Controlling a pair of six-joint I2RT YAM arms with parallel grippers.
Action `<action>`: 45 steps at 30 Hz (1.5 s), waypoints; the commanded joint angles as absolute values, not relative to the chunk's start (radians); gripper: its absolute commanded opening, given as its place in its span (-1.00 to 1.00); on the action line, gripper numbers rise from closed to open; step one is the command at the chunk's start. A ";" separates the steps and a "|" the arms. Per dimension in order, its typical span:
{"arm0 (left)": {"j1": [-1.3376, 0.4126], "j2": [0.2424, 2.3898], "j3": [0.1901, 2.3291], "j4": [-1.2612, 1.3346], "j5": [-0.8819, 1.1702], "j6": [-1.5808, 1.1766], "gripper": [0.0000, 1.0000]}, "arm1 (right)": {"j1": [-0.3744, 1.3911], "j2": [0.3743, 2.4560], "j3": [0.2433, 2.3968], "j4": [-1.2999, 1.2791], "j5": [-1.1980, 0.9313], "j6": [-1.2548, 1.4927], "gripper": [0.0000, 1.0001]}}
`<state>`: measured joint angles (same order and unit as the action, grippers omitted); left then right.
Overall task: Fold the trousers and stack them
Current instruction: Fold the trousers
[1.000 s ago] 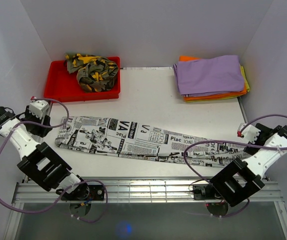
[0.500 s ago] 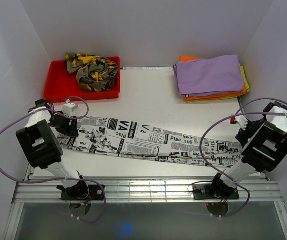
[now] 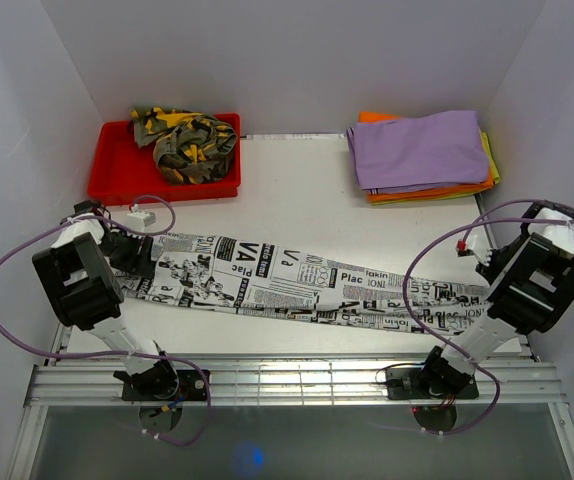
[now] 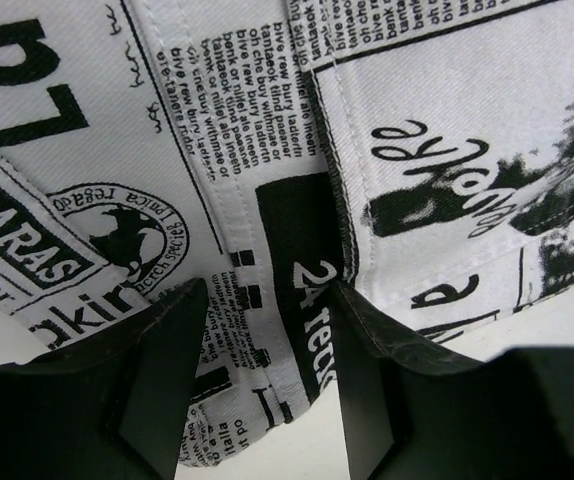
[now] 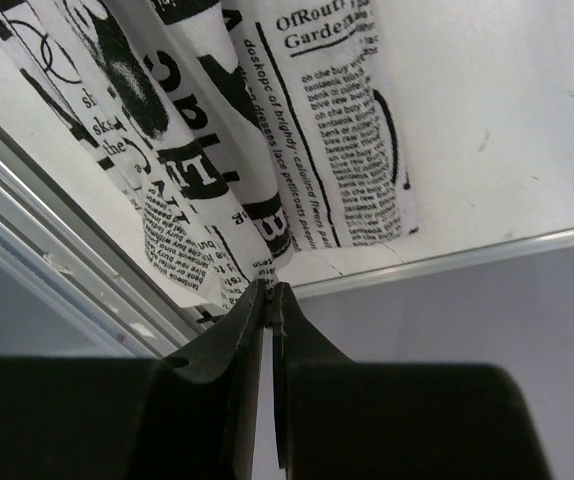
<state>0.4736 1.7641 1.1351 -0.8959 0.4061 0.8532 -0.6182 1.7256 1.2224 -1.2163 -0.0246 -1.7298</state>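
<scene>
The newspaper-print trousers (image 3: 287,280) lie stretched out flat across the table from left to right. My left gripper (image 3: 135,260) is down at their left end. In the left wrist view its jaws (image 4: 269,300) stand apart, astride a seamed edge of the printed cloth (image 4: 217,150). My right gripper (image 3: 487,288) is at the right end, by the table's right edge. In the right wrist view it (image 5: 270,288) is shut, with the lifted hem of the trousers (image 5: 267,130) pinched at its tips. The camouflage trousers (image 3: 187,142) lie bunched up in a red tray (image 3: 117,175).
The red tray stands at the back left. A stack of folded cloths (image 3: 422,150), purple on top, sits at the back right. A metal rail (image 3: 297,375) runs along the near edge. White walls close in left, right and behind.
Both arms swung in from the sides to the trousers' two ends. The right gripper went from open to shut on the hem. The left jaws narrowed a little around the cloth.
</scene>
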 commanded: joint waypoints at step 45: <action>0.585 1.596 1.189 -1.115 0.750 1.141 -0.35 | -0.819 1.264 1.016 -1.008 -0.310 -2.155 -0.85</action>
